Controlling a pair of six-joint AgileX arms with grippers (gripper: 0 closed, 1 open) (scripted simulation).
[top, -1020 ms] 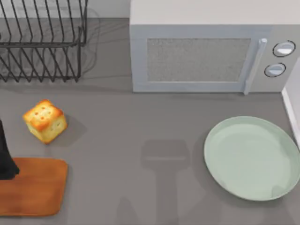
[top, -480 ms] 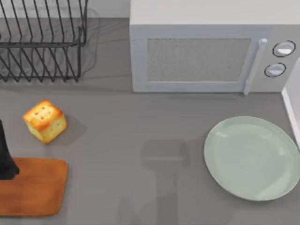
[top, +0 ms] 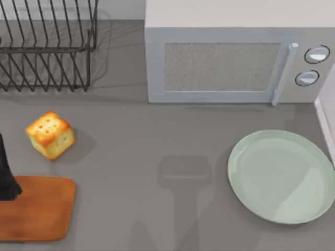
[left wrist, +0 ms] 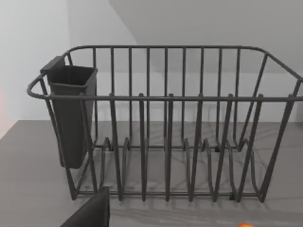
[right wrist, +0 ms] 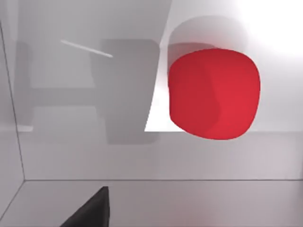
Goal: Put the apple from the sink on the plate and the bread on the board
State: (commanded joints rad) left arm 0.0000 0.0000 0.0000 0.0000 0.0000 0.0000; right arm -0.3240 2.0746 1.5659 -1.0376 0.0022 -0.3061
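Observation:
The bright red apple point(right wrist: 214, 92) lies on the pale floor of the sink point(right wrist: 94, 156), below my right gripper point(right wrist: 90, 213), of which a dark part shows at the edge of the right wrist view. The pale green plate point(top: 282, 177) sits bare at the table's right. The bread point(top: 49, 135), a golden cube, rests on the table at the left, just beyond the orange-brown board point(top: 36, 206). My left arm point(top: 5, 175) stands dark at the left edge, over the board's corner.
A grey microwave point(top: 225, 65) with its door shut stands at the back. A black wire dish rack point(top: 47, 47) point(left wrist: 165, 123) with a cutlery holder point(left wrist: 71, 113) stands back left. The sink's white rim point(top: 325, 117) runs along the right edge.
The sheen on the plate has shifted. The bread, the board and my left arm have not moved.

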